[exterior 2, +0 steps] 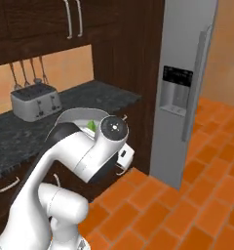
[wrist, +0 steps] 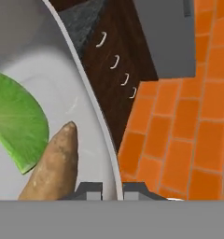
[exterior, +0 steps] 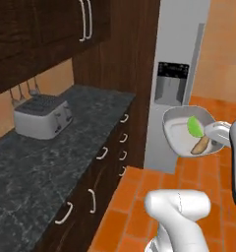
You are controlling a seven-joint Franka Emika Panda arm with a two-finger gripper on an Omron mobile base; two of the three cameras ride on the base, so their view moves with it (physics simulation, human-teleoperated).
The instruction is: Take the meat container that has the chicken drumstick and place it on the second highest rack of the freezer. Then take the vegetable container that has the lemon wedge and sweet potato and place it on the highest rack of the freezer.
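Above orange floor: vegetable container (sweet potato slanting rimward)

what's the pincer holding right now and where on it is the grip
The pincer holds the vegetable container, with the lemon wedge and sweet potato inside, pinched by its rim, one finger on each side of the wall.

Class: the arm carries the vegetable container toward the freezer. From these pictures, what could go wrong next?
1. The gripper pinches only the thin rim of the vegetable container, so it might slip or tilt.
2. The container looks tilted; the lemon wedge and sweet potato lie loose and could slide out.
3. The freezer door appears shut, so placing could be blocked.
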